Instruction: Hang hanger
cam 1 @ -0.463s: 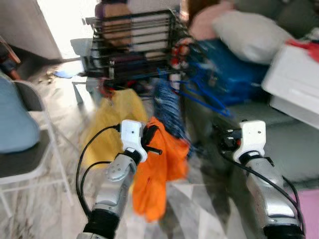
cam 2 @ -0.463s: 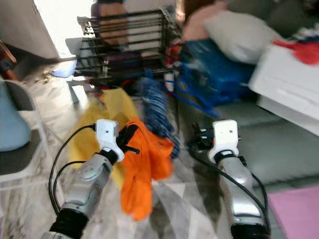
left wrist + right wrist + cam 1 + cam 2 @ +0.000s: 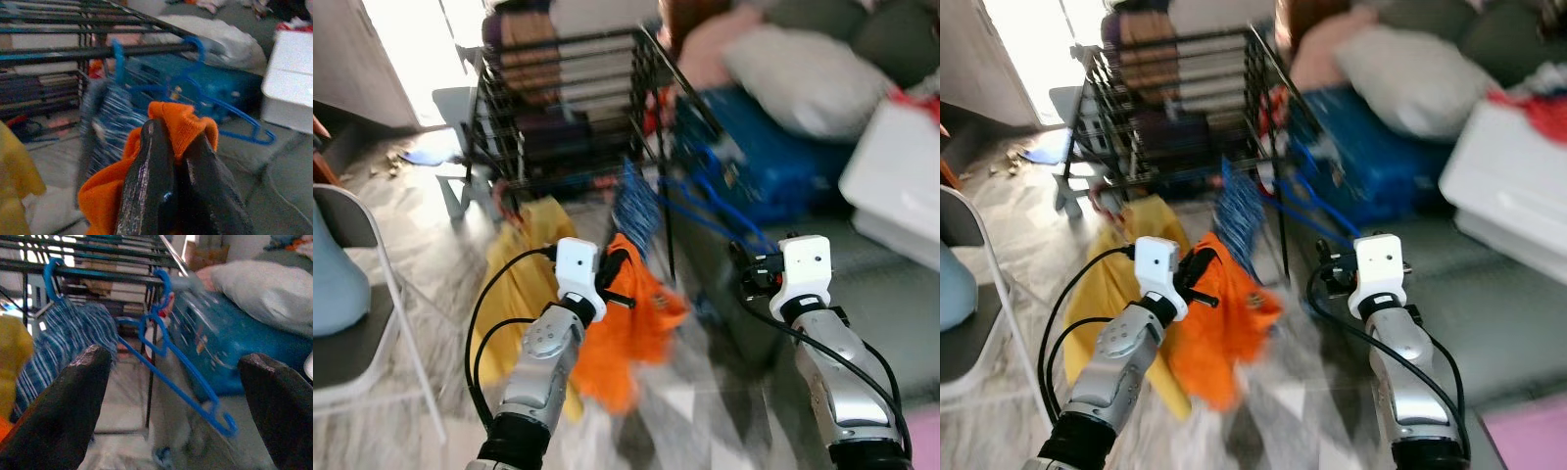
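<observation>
i have the left gripper clamped tight on a fold of the orange garment, which hangs down from the fingers in front of me, in front of the near side of the black rack. the right gripper is spread wide and empty, looking straight at the rack's front bar.

what matters now is that bar. it runs across in front of both grippers, above and ahead of them, and it already carries a striped blue garment on a blue hook near the middle and an empty blue hanger hooked near the right corner, its long arm slanting down toward the right gripper. a yellow garment hangs off the rack's near left side.

i judge the right gripper is the nearer one to that empty hanger, which lies ahead and slightly up from it. i can't tell whether the orange garment has a hanger inside it; the views are blurred.
</observation>
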`<state>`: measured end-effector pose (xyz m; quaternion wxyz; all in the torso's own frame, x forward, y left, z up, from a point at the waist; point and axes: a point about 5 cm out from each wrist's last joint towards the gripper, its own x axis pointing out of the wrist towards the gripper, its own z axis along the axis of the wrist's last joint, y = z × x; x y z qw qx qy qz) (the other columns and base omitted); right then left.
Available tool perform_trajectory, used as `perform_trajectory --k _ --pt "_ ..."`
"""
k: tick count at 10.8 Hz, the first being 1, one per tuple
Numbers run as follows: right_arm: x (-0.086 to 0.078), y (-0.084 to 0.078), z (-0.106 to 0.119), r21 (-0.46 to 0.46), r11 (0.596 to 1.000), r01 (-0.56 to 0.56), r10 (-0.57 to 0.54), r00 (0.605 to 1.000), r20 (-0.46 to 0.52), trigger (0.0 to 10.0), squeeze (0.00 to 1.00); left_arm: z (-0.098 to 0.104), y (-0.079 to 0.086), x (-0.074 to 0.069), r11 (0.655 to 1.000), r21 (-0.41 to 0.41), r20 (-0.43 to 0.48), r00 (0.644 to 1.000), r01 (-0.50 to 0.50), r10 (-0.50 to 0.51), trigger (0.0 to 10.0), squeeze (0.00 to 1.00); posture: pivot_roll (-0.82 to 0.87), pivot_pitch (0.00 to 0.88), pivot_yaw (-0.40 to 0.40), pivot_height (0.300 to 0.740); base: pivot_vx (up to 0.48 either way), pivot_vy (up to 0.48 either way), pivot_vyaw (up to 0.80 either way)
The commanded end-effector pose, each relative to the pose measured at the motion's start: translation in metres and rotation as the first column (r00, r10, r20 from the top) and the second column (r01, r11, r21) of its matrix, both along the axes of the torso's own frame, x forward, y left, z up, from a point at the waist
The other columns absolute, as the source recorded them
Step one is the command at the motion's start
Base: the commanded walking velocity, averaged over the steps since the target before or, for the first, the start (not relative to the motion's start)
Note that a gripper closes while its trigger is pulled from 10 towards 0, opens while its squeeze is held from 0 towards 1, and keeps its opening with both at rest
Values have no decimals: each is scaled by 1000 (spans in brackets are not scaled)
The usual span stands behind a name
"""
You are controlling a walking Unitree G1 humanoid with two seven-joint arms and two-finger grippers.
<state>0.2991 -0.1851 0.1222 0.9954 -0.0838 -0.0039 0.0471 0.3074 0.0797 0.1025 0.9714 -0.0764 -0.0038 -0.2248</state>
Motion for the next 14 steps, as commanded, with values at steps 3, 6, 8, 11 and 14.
perform_trajectory --k 3,6,8,11,14 --pt "4 8 5 0 999 -52 52 999 9 10000 0 4 10 2 999 -27 9 999 -34 34 10000 0 -203 0 59 740 399 0 0" --pt "13 -9 11 -83 996 -34 32 999 -23 10000 0 5 13 2 998 -43 9 999 -36 36 10000 0 -203 0 65 740 0 0 0" --pt "14 -17 3 -100 992 -79 67 992 -111 10000 0 5 15 3 998 -39 1 999 -41 41 10000 0 -200 0 71 740 0 0 0" --pt "25 -39 -1 -97 986 -136 112 969 -219 10000 0 4 17 5 999 -24 -11 999 -32 32 10000 0 -197 0 75 740 0 0 0" --pt "47 -51 -2 -155 981 -116 71 960 -273 10000 0 2 19 4 1000 -18 -25 999 -25 25 10000 0 -181 0 73 740 0 0 0"
